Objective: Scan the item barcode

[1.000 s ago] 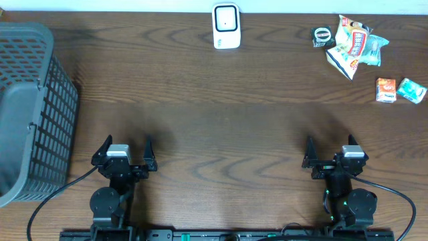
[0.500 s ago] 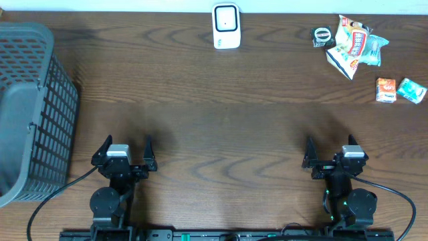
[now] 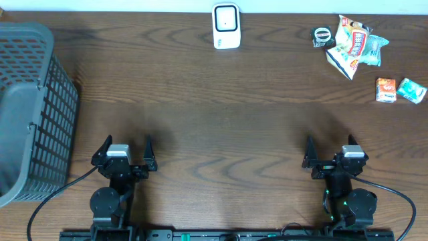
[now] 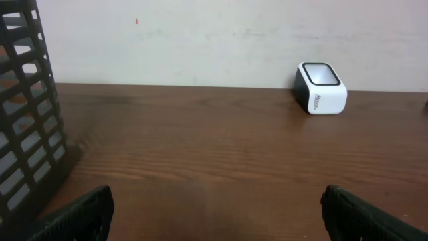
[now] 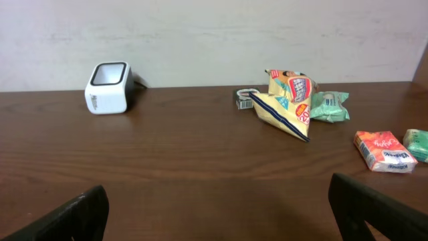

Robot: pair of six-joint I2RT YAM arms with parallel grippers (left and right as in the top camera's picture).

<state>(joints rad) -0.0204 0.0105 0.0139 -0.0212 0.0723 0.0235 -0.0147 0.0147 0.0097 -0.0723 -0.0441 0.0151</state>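
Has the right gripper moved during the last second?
No. In the overhead view the right gripper sits at the same spot relative to the white scanner, jaws open.

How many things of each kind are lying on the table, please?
Scanner: 1
Basket: 1
Packaged items: 5 (yellow bag, green bag, orange pack, teal pack, small dark pack)
Total: 7

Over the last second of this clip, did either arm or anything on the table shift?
Nothing visibly changed. The left tool and right tool are open and hold nothing, as before. The scanner, the snack packets and the basket lie where they were.
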